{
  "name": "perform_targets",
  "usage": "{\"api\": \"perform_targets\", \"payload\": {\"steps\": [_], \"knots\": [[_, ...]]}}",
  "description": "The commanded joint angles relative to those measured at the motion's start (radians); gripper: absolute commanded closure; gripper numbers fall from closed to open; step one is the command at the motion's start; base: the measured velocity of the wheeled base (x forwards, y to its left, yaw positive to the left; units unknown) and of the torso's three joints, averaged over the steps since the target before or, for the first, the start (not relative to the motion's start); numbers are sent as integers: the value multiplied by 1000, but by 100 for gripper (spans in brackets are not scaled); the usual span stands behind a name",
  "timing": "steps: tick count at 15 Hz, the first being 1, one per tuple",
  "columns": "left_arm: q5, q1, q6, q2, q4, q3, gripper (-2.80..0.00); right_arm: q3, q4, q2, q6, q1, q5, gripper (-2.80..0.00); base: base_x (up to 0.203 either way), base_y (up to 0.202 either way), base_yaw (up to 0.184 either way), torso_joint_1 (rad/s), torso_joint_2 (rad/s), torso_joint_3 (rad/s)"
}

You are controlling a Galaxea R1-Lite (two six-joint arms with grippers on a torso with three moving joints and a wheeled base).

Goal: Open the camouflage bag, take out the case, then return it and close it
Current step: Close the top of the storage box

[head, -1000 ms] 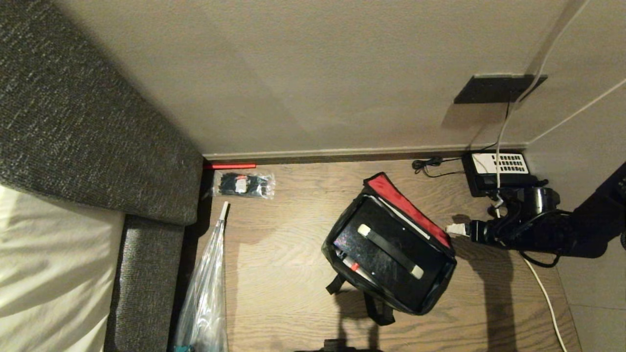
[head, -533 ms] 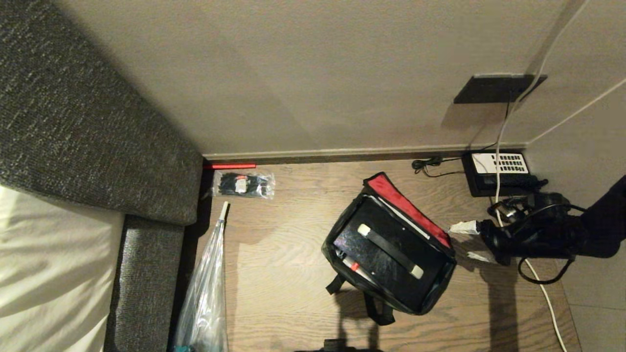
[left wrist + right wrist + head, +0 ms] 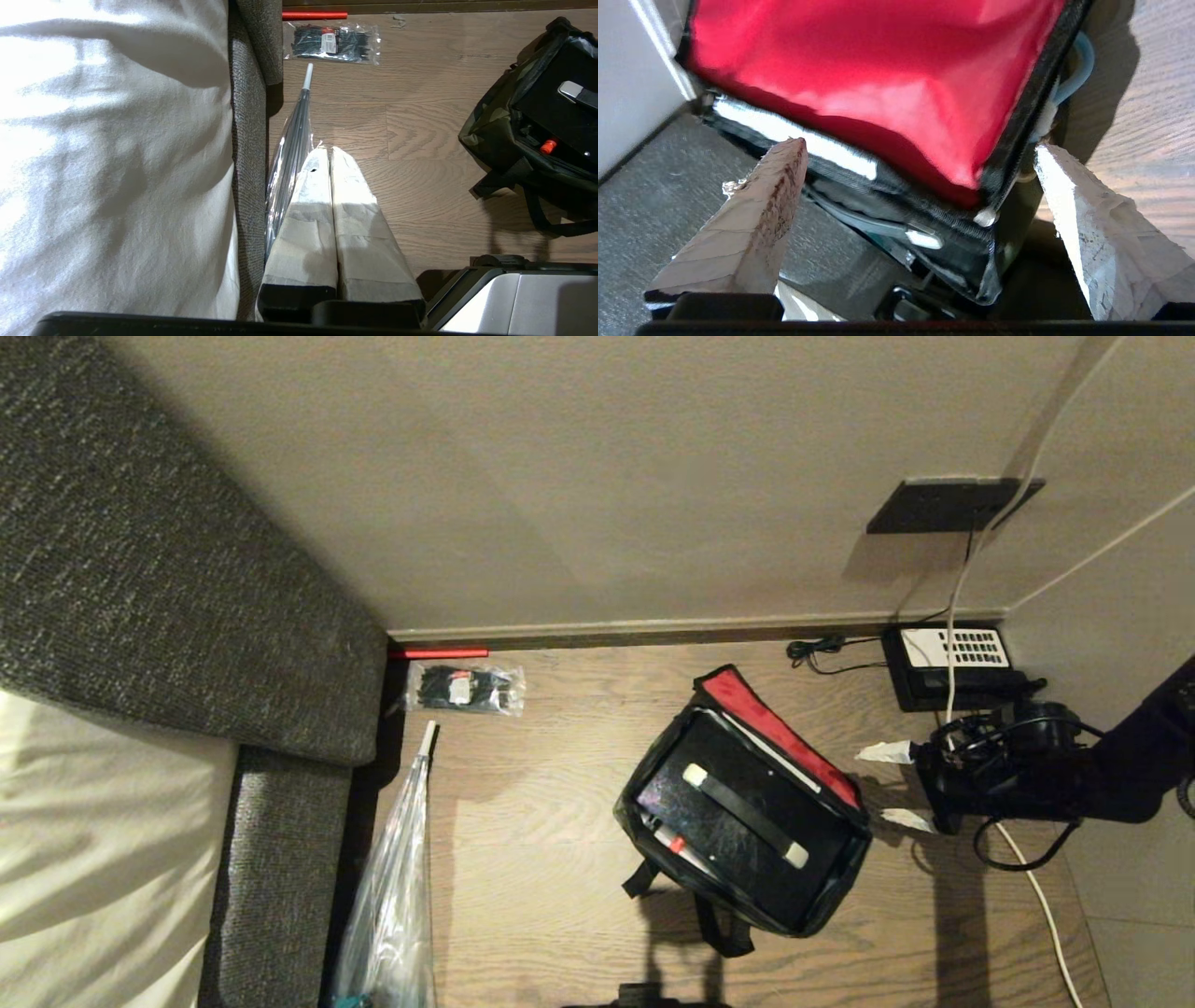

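So the camouflage bag sits unzipped on the wood floor, red lid flipped up, the case lying flat inside; it's just ahead of the right gripper, not touching; fingers spread wide, arm reaching in low and tilted steeply down; left gripper pressed together, parked by the sofa.

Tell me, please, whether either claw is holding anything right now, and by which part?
Nothing is held. The right claw stands open beside the camouflage bag, near its red lid; the left claw is shut on nothing.
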Motion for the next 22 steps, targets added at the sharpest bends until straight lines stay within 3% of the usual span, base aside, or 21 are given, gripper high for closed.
{"api": "perform_targets", "payload": {"steps": [1, 8, 12, 14, 22], "knots": [[-1, 1, 0, 3, 0, 0, 0, -19, 3, 59, 6, 3, 3, -280, 0, 0, 0, 0, 0, 0], [0, 1, 0, 2, 2, 0, 0, -86, -10, 154, 9, 17, -7, -280, 0, 0, 0, 0, 0, 0], [-1, 0, 0, 2, 0, 0, 0, -112, -132, 203, 21, 40, -80, -280, 0, 0, 0, 0, 0, 0], [0, 1, 1, 2, 0, 0, 0, -127, -135, 210, 56, 41, -83, -280, 0, 0, 0, 0, 0, 0], [0, 0, 0, 2, 0, 0, 0, -135, -145, 212, 57, 58, -91, -280, 0, 0, 0, 0, 0, 0]]}}
